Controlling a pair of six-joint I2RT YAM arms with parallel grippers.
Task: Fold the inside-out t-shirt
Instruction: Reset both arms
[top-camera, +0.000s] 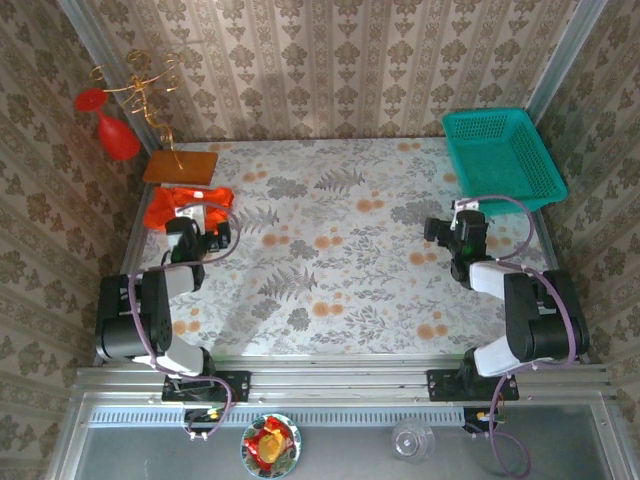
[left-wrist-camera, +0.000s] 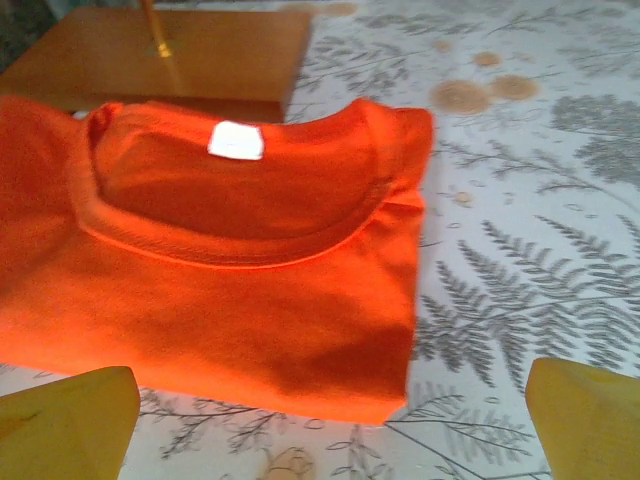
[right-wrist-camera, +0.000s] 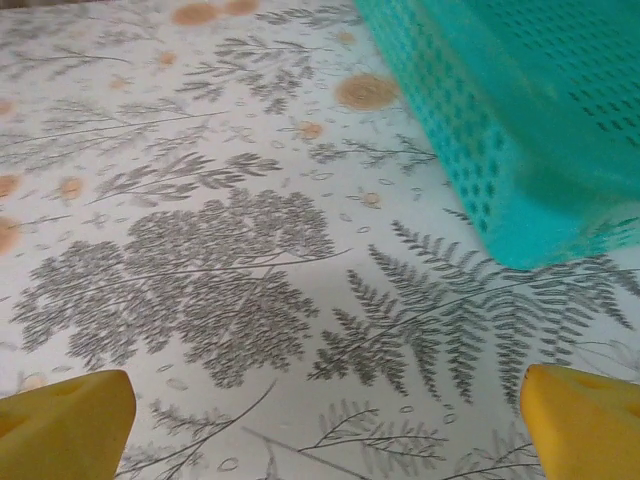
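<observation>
The inside-out t-shirt (top-camera: 180, 206) is bright orange-red and lies in a compact folded bundle at the table's left side. In the left wrist view the t-shirt (left-wrist-camera: 230, 290) lies flat with its collar and white label (left-wrist-camera: 237, 140) facing up. My left gripper (top-camera: 196, 238) hovers just at the near edge of the t-shirt. Its yellow fingers (left-wrist-camera: 66, 428) are spread wide, so the left gripper (left-wrist-camera: 328, 425) is open and empty. My right gripper (top-camera: 461, 226) is open over bare tablecloth at the right side, with nothing between the yellow fingers (right-wrist-camera: 585, 420) of the right gripper (right-wrist-camera: 325, 425).
An orange wooden board (top-camera: 180, 166) with a gold wire stand sits just behind the shirt, and a red cone ornament (top-camera: 118, 137) hangs from the stand. A teal basket (top-camera: 500, 155) stands at the back right, close ahead of the right gripper as the basket (right-wrist-camera: 520, 130).
</observation>
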